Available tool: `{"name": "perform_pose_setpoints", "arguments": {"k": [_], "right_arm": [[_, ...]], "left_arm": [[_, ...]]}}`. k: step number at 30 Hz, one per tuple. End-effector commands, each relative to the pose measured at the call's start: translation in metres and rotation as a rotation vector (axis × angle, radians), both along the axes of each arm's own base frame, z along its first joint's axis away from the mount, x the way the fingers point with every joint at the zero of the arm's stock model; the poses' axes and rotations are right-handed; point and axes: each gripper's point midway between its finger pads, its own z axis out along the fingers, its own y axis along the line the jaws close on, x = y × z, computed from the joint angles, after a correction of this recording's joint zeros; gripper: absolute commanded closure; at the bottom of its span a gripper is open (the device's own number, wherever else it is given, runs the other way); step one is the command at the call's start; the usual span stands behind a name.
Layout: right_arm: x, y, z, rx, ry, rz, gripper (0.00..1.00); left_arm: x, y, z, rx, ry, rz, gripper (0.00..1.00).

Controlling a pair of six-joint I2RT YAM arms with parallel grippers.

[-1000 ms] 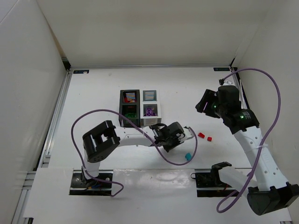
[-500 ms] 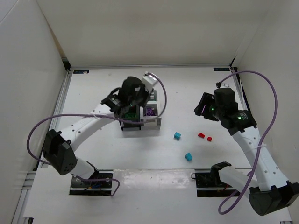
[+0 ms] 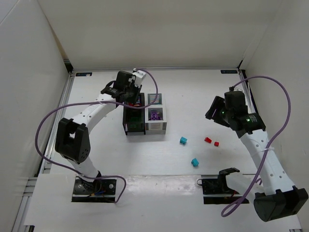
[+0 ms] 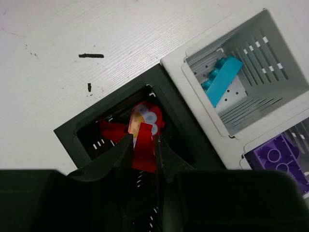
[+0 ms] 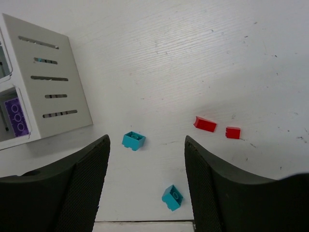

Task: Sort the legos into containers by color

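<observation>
The containers are a 2x2 block: two black bins (image 3: pixel 134 119) on the left, two white bins (image 3: pixel 155 99) on the right. My left gripper (image 3: pixel 126 90) hangs over the far black bin (image 4: pixel 111 113), shut on a red lego (image 4: pixel 144 151); more red legos (image 4: pixel 112 130) lie in that bin. A teal lego (image 4: pixel 222 79) lies in the far white bin and a purple lego (image 4: pixel 277 157) in the near white one. My right gripper (image 5: pixel 146 145) stands open above the table. Below it lie two teal legos (image 5: pixel 133 140) (image 5: pixel 172 197) and two red ones (image 5: pixel 205 124) (image 5: pixel 232 132).
The loose legos lie right of the bins: teal ones (image 3: pixel 183 140) (image 3: pixel 194 162) and red ones (image 3: pixel 208 140) (image 3: pixel 217 143). White walls close in the table on the left, back and right. A purple cable (image 3: pixel 53 121) loops off the left arm.
My left arm has swung from the table's middle, by the loose legos, back over the bins to the far black bin, gripper shut throughout. The right arm has barely shifted.
</observation>
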Motion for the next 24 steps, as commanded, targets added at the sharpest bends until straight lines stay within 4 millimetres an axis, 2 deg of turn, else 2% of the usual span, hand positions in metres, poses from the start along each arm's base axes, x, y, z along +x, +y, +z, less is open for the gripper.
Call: {"name": "perform_pose_setpoints", "arguments": {"k": [1, 4, 5, 9, 11, 12, 14, 16, 17, 19, 20, 22, 24], "right_arm": [[-0.004, -0.012, -0.011, -0.013, 0.044, -0.053, 0.33], [-0.006, -0.018, -0.016, -0.019, 0.074, -0.087, 0.32], [-0.007, -0.02, -0.018, -0.026, 0.083, -0.092, 0.32], [-0.009, -0.023, -0.035, -0.022, 0.165, -0.155, 0.3], [-0.011, -0.022, -0.045, -0.008, 0.215, -0.19, 0.3], [-0.013, -0.021, -0.054, -0.017, 0.254, -0.192, 0.3], [-0.017, -0.019, -0.069, 0.002, 0.345, -0.25, 0.3], [-0.024, -0.022, -0.08, 0.024, 0.411, -0.327, 0.3], [-0.027, -0.02, -0.088, 0.035, 0.45, -0.359, 0.3], [-0.03, -0.016, -0.094, 0.054, 0.461, -0.432, 0.3], [-0.033, -0.013, -0.102, 0.077, 0.463, -0.474, 0.3], [-0.026, -0.007, -0.105, 0.158, 0.45, -0.533, 0.3], [-0.016, -0.007, -0.107, 0.201, 0.415, -0.572, 0.3]], "left_arm": [[0.002, -0.001, 0.017, -0.031, -0.001, -0.001, 0.69], [-0.001, 0.001, 0.016, -0.037, 0.017, 0.015, 0.6], [-0.002, 0.002, 0.016, -0.036, 0.019, 0.027, 0.49], [-0.006, 0.004, 0.028, -0.054, -0.001, 0.032, 0.33], [-0.009, 0.006, 0.042, -0.07, -0.024, 0.043, 0.29], [-0.011, 0.008, 0.051, -0.075, -0.042, 0.048, 0.22], [-0.015, 0.01, 0.064, -0.093, -0.065, 0.06, 0.17], [-0.022, 0.015, 0.077, -0.114, -0.084, 0.089, 0.0], [-0.03, 0.019, 0.092, -0.131, -0.114, 0.094, 0.0], [-0.041, 0.023, 0.096, -0.193, -0.084, 0.167, 0.0], [-0.054, 0.026, 0.105, -0.223, -0.104, 0.176, 0.0], [-0.065, 0.023, 0.112, -0.29, -0.104, 0.177, 0.0], [-0.088, 0.022, 0.116, -0.329, -0.117, 0.155, 0.0]]}}
